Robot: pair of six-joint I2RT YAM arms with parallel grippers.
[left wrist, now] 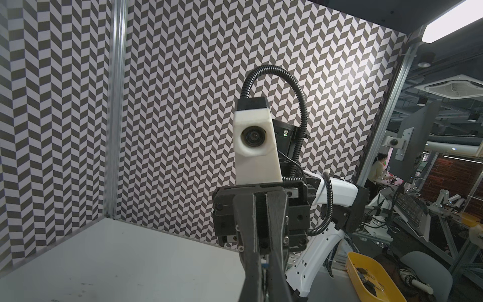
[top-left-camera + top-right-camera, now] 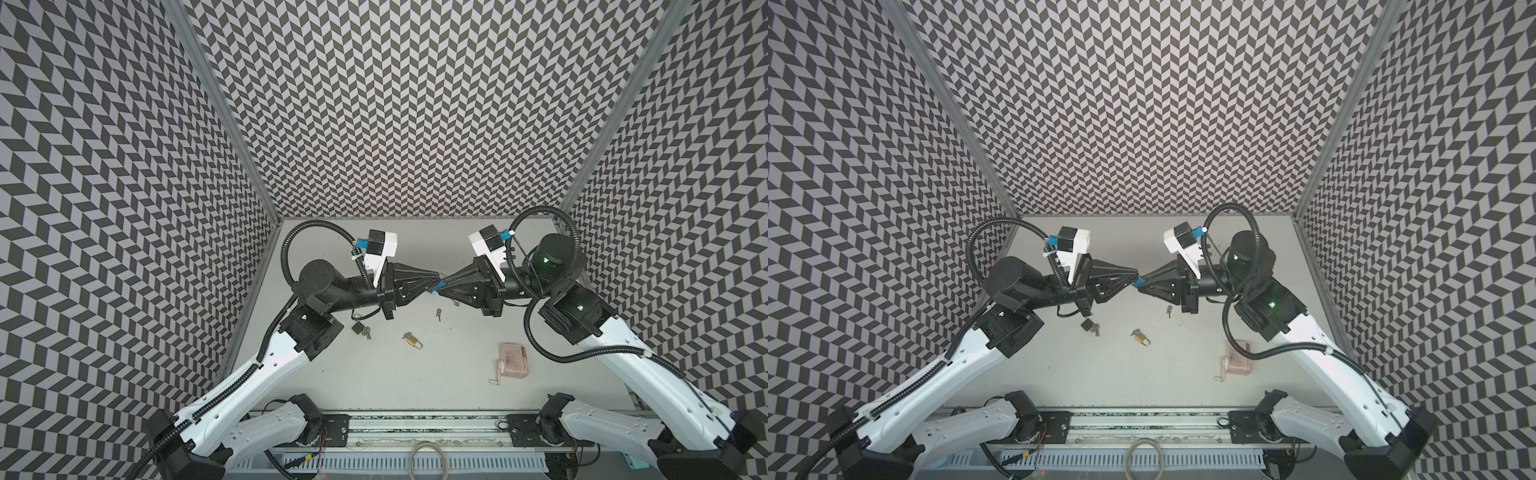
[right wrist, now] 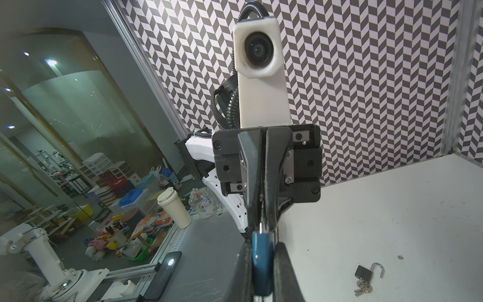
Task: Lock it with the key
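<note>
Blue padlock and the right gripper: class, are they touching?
Touching. The right wrist view shows the blue padlock gripped on both sides by the right gripper.

Padlock (image 2: 413,340) on table (image 2: 374,374), loose keys (image 2: 438,313) behind it, box (image 2: 513,360) to its right

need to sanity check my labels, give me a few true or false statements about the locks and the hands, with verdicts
1. The right hand grips a blue padlock. True.
2. The black padlock is snapped closed. False: it lies open, with keys beside it.
3. The brass padlock lies on the table, in neither hand. True.
4. The left hand is wide open. False: it is shut, tip to tip with the right hand.
5. The pink item lies on the left arm's side. False: it lies on the right arm's side.
</note>
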